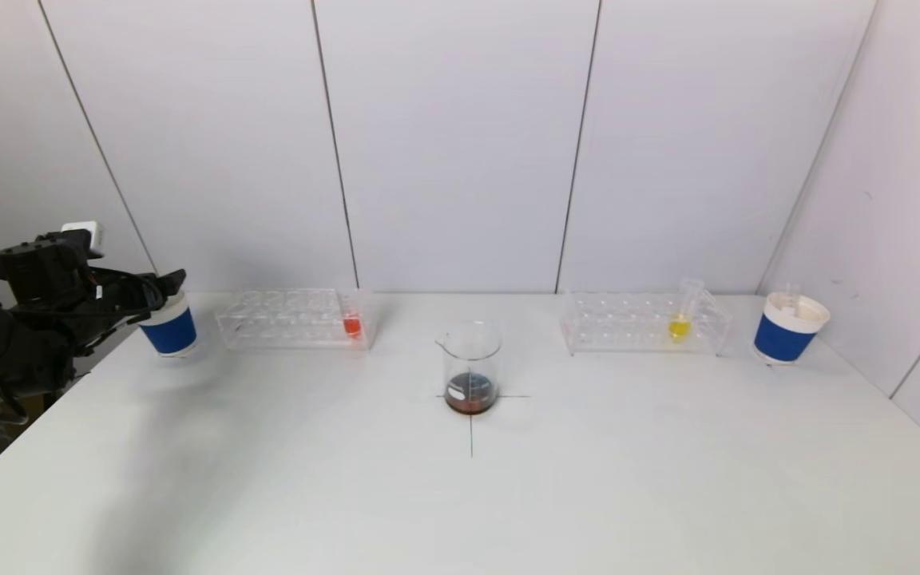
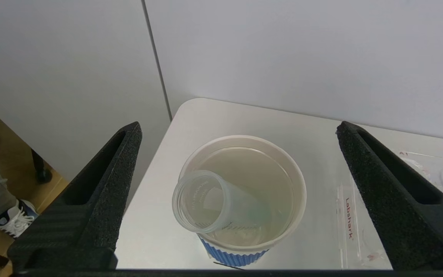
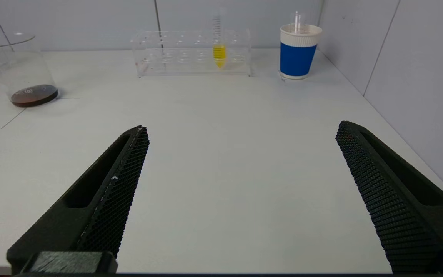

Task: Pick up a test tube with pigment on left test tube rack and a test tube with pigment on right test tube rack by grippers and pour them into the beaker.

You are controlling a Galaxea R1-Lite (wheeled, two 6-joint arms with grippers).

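Observation:
A clear left rack (image 1: pixel 284 319) holds a tube of red pigment (image 1: pixel 352 324) at its right end. A clear right rack (image 1: pixel 636 323) holds a tube of yellow pigment (image 1: pixel 679 326); both show in the right wrist view, rack (image 3: pixel 175 55) and tube (image 3: pixel 219 54). The glass beaker (image 1: pixel 471 369) stands between the racks with dark liquid at its bottom. My left gripper (image 1: pixel 166 287) is open and hovers over the left blue cup (image 2: pixel 244 246), which holds an empty clear tube (image 2: pixel 206 202). My right gripper (image 3: pixel 242 127) is open and empty above the bare table, out of the head view.
A left blue paper cup (image 1: pixel 170 327) stands left of the left rack. A right blue cup (image 1: pixel 787 329) with an empty tube stands by the right wall. A black cross is marked under the beaker. White walls close the back and right.

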